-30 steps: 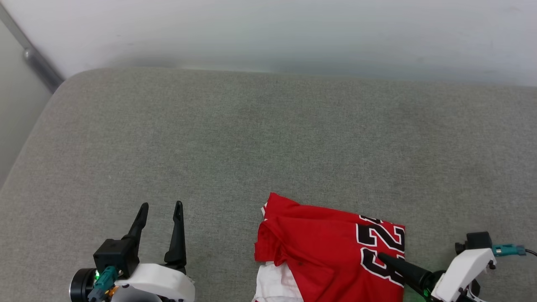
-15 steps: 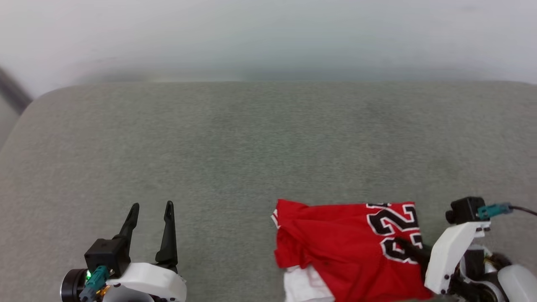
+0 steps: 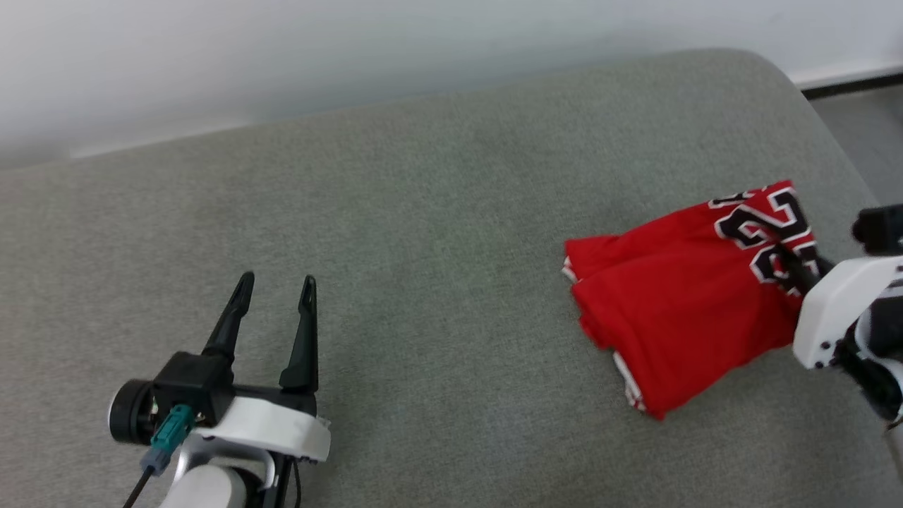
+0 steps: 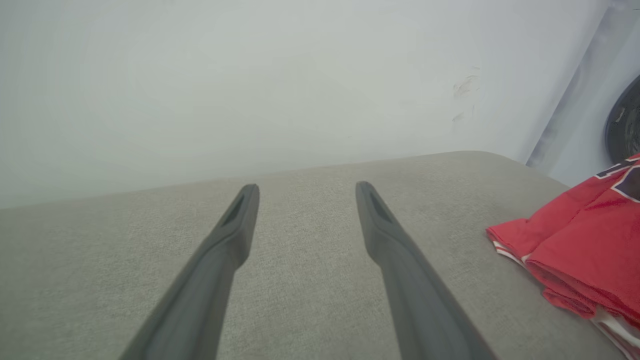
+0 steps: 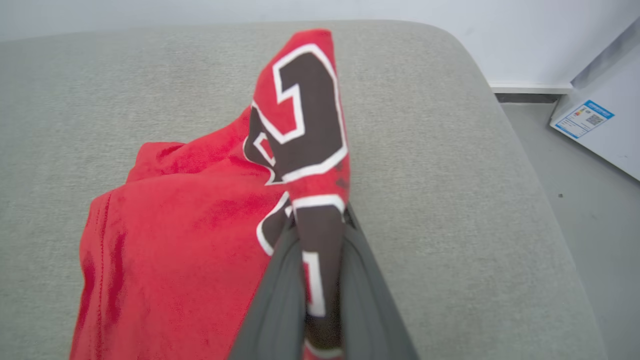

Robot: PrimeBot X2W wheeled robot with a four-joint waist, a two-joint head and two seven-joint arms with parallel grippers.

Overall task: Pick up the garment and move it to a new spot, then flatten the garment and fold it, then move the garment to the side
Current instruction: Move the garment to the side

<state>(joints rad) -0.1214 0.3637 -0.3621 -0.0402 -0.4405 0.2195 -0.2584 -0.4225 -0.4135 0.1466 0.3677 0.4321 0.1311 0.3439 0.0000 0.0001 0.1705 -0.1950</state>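
The garment is a folded red shirt with black-and-white numbers, lying toward the right end of the grey cushion. My right gripper is shut on its numbered edge, which rises as a pinched ridge. In the right wrist view the two grey fingers clamp that fold of the garment between them. My left gripper hovers open over bare cushion at the lower left, well apart from the shirt. The left wrist view has the left gripper with jaws spread and the garment off to the right.
A pale wall runs along the cushion's far edge. The cushion's rounded right end drops to a grey floor, where a white box with a label stands.
My right gripper has shut on the garment's numbered edge and lifted it into a ridge. The head camera has swung right, shifting the whole picture. The left gripper stays open.
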